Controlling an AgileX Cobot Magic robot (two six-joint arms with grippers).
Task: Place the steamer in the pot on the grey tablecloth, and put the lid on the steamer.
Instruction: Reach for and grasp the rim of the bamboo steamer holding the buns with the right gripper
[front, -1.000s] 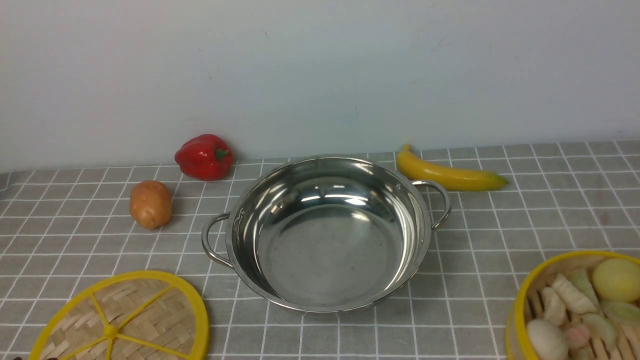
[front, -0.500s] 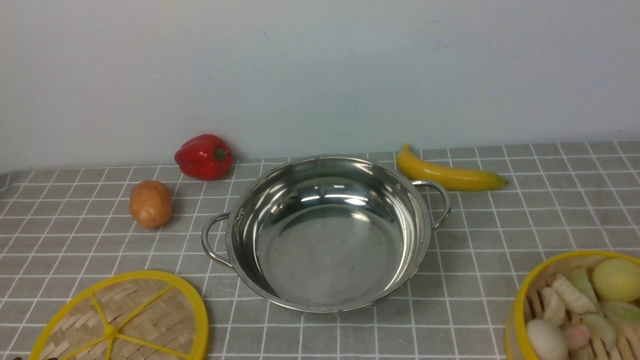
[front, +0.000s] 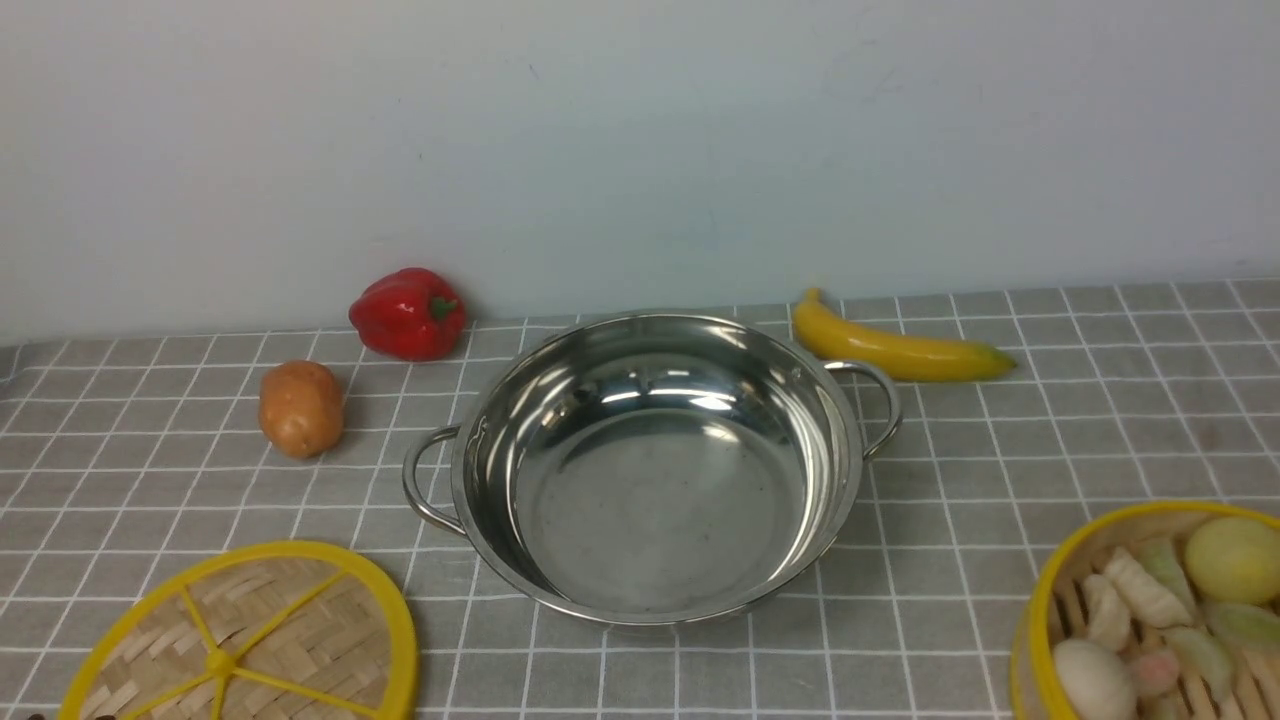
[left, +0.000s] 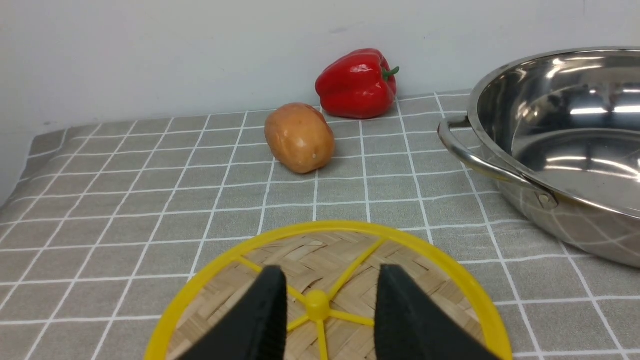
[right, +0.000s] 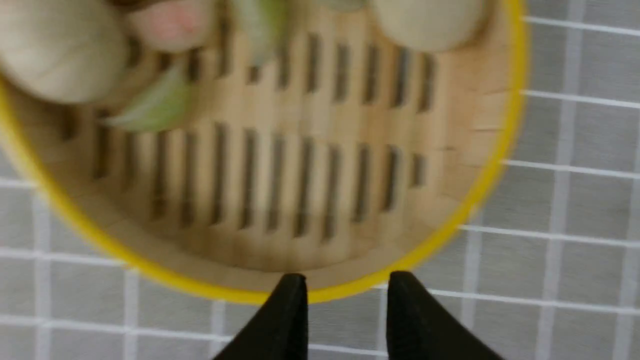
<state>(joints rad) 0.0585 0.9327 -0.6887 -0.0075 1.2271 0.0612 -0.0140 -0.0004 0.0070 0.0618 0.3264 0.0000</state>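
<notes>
**Operator:** Steel first: the pot (front: 650, 470) sits mid-cloth on the grey tablecloth (front: 1050, 420), nothing inside it. The lid (front: 240, 640) lies flat at my near left, the steamer (front: 1150, 610) at my near right, both well apart from the pot.

**Observer:** What's the left end effector (left: 325, 320) doing?

**Operator:** Its fingers (left: 265, 320) stand apart, one on each side of the lid's yellow centre knob. They hold nothing; they don't touch the weave.

**Observer:** And the right?

**Operator:** The right end effector (right: 345, 310) is parted too, tips at the steamer's yellow rim, gripping nothing. That view is blurred, so whether it touches the rim is unclear.

**Observer:** Anything else on the cloth?

**Operator:** A red pepper (front: 408, 312) and a potato (front: 300, 408) far left, a banana (front: 900, 345) behind the pot's right handle.
</notes>
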